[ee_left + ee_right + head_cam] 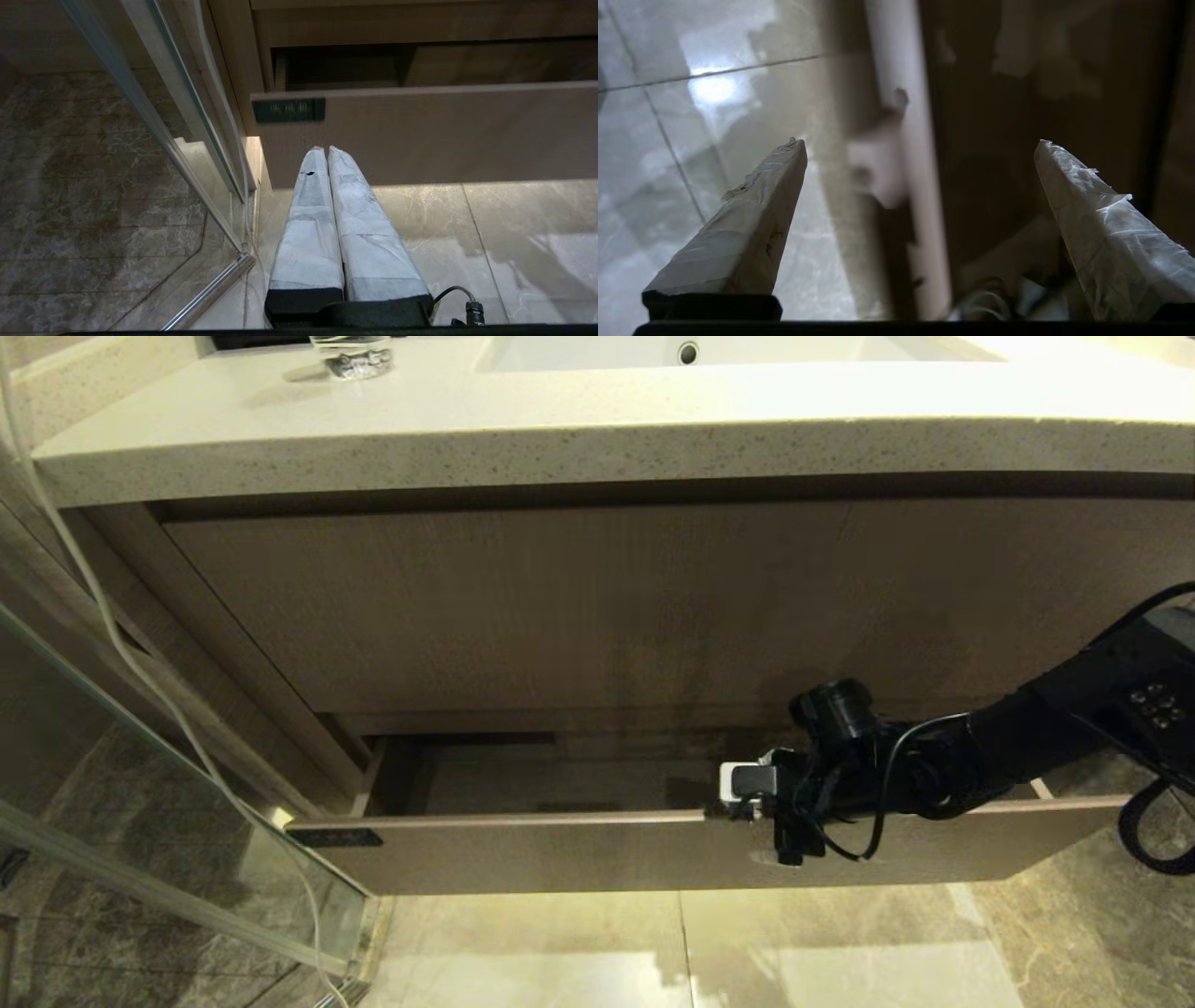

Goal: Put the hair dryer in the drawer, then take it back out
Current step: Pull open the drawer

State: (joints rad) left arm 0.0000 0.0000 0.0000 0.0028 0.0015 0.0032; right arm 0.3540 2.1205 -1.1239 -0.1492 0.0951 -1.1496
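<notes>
The light-wood drawer (560,854) stands pulled out under the vanity, with a black label (334,838) at its front's left end. My right gripper (733,793) hangs over the front's top edge (901,140) right of the middle. It is open, one finger over the floor side and one over the dark inside, with nothing between them (920,144). The hair dryer (987,301) shows only as a blurred coil of white cord and a pale shape on the drawer floor below that gripper; the arm hides it in the head view. My left gripper (322,149) is shut, low before the drawer front (420,135).
A taller plain wood panel (560,607) rises above the drawer under the speckled countertop (560,420), which carries a sink (700,350) and a drinking glass (350,359). A glass shower door (140,803) and a hanging white cable (93,607) stand at the left. Glossy floor tiles (747,952) lie in front.
</notes>
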